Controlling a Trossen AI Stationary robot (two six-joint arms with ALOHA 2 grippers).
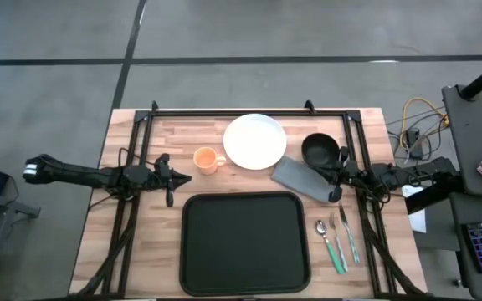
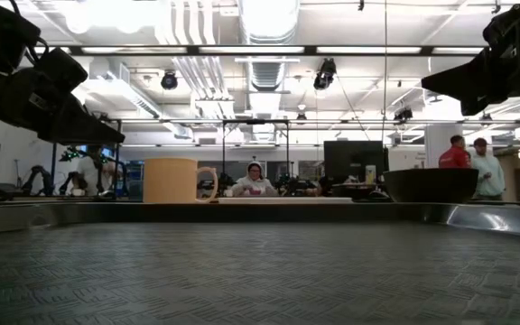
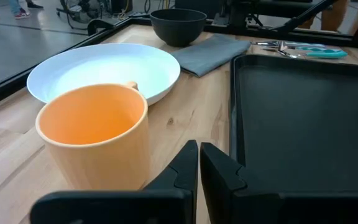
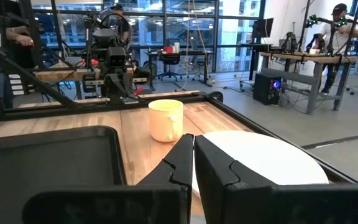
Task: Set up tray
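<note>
Tray nearest cam, empty, centre-front of table. L gripper clenched on nothing, just beside orange cup; R gripper clenched too, over napkin near bowl. Tip: open fingers first, grab cup by wall, not handle.

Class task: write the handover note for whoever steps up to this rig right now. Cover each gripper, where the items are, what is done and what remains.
Left gripper: shut, holding nothing, beside the orange cup, off the tray's far left corner.
Right gripper: shut, holding nothing, over the grey napkin's right edge, near the black bowl.
Tray: on the table at the near middle, nothing on it.
White plate, cup, bowl and napkin lie beyond the tray; spoon, fork and knife lie to its right.
Done: nothing loaded.
Left: seemingly moving every item onto the tray.
</note>
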